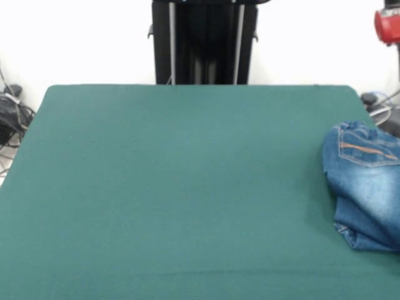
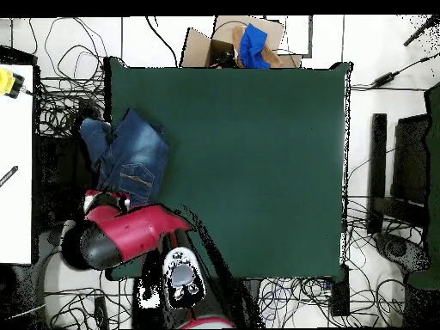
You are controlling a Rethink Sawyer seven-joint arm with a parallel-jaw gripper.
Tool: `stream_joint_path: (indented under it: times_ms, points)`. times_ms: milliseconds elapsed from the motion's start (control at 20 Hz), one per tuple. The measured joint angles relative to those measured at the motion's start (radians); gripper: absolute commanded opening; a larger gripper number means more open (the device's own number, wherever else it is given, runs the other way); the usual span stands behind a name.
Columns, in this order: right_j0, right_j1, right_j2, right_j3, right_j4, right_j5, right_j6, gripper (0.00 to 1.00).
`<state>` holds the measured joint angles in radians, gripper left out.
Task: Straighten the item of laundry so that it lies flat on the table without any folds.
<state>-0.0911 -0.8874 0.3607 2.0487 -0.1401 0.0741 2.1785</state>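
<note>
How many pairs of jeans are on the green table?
1. The jeans lie crumpled at the table's right edge in the front view, partly cut off by the picture's edge. From overhead they hang over the left edge. Nothing else lies on the table.

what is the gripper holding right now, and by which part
Cannot be told: the arm ends beside the jeans at the table edge, but its gripper is not visible.

Red arm (image 2: 129, 234) with black joints; black pedestal column (image 1: 204, 41).
</note>
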Motion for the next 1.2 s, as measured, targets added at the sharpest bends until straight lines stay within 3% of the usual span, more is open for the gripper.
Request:
stream_joint_path:
  times_ms: [400, 900, 1200]
  points:
    - [-0.185, 0.042, 0.104, -0.019, 0.0, 0.0, 0.0, 0.0]
    - [-0.273, 0.057, 0.196, -0.083, 0.0, 0.051, 0.0, 0.0]
    - [-0.284, 0.067, 0.214, -0.124, 0.0, 0.077, 0.0, 0.0]
